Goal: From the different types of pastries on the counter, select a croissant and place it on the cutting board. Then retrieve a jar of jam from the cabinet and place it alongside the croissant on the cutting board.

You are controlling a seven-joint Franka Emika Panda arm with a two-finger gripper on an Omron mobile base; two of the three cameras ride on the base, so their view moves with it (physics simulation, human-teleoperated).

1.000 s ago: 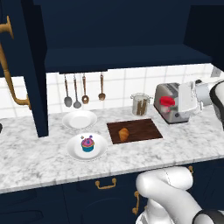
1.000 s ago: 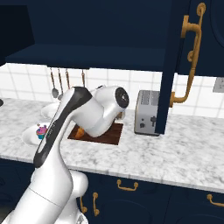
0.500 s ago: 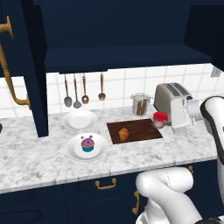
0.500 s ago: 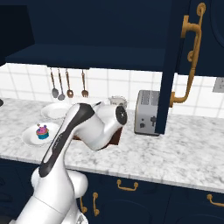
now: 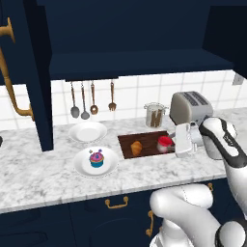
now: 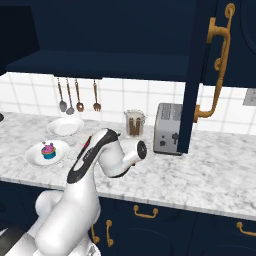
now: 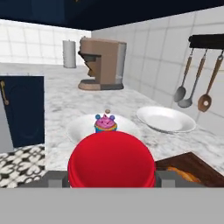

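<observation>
- One gripper [image 5: 170, 144] was at the right end of the cutting board [image 5: 147, 144], its jaws closed around the one jar of jam [image 5: 165, 143]; in the hand view the jar's red lid [image 7: 111, 159] sat between the two dark fingertips.
- The jar was over the right part of the board; whether its base touched the wood could not be told.
- One croissant [image 5: 137, 148] lay on the left-centre of that board, near the jar but apart from it. In the hand view a sliver of croissant [image 7: 183, 174] showed on the board's corner [image 7: 192, 166].
- One cupcake [image 5: 96, 158] with a blue wrapper and pink frosting stood on a white plate [image 5: 82, 165] on the counter [image 5: 38, 169], left of the board.
- Two white plates in all: the second plate [image 5: 88, 130] was bare, behind the first, nearer the tiled wall.
- Four utensils [image 5: 91, 99] hung on the wall above the plates; three utensils [image 7: 197, 83] appeared in the hand view.
- One clear canister [image 5: 154, 115] with brown sticks stood behind the board, and one toaster [image 5: 189, 107] just right of it.
- One coffee machine [image 7: 101, 63] stood far along the counter.
- In the right base view, the arm hid the board; the cupcake's plate [image 6: 35, 156] and the toaster [image 6: 169, 129] were visible.
</observation>
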